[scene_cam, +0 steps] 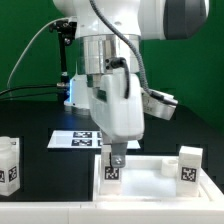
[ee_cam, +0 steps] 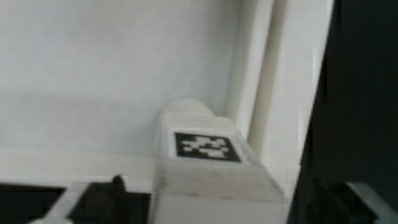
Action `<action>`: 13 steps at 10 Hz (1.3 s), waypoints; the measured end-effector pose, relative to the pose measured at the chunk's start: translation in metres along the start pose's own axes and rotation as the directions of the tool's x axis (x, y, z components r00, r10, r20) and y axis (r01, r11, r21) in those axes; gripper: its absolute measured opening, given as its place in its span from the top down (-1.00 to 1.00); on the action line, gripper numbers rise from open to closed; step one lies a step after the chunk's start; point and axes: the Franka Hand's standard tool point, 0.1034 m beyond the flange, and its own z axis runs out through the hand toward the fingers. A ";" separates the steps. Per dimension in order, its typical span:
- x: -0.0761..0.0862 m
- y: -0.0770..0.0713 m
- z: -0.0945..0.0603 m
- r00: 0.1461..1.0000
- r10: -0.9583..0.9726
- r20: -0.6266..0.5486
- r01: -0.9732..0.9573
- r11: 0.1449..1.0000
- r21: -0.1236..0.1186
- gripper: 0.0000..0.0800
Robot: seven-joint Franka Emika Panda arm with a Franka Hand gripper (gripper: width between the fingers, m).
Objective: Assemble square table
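So the slab [scene_cam: 150, 182] is seen lying flat on the black table [scene_cam: 40, 150], toward the exterior view's right, open side up with the rim showing. One leg [scene_cam: 113, 172] is stood upright inside it, at the corner on the exterior view's left, with its tag facing the camera. The gripper [scene_cam: 117, 156] is pointed straight down right on top of that leg.

In the wrist view the same leg [ee_cam: 210, 150] is seen tucked close to the rim [ee_cam: 267, 90], with its tag clearly readable, and one dark finger [ee_cam: 111, 195] is caught just beside it. The fingers are spread partway, but whether the leg is actually pinched can't be told; the other finger isn't made out.

A second leg [scene_cam: 189, 166] is stood upright at the slab's far edge on the exterior view's right; whether it's on the rim or just behind it can't be judged. A third leg [scene_cam: 9, 165] is parked well apart at the exterior view's left edge. The marker board [scene_cam: 80, 138] is laid flat behind the slab.
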 end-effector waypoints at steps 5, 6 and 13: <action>0.001 -0.005 -0.003 0.844 -0.536 0.002 0.536 0.844 0.001 -0.62; 0.002 -0.005 -0.003 0.809 -0.587 0.002 0.587 0.809 0.001 -0.62; -0.002 0.003 0.005 0.321 -0.944 0.078 0.947 0.320 -0.021 -0.29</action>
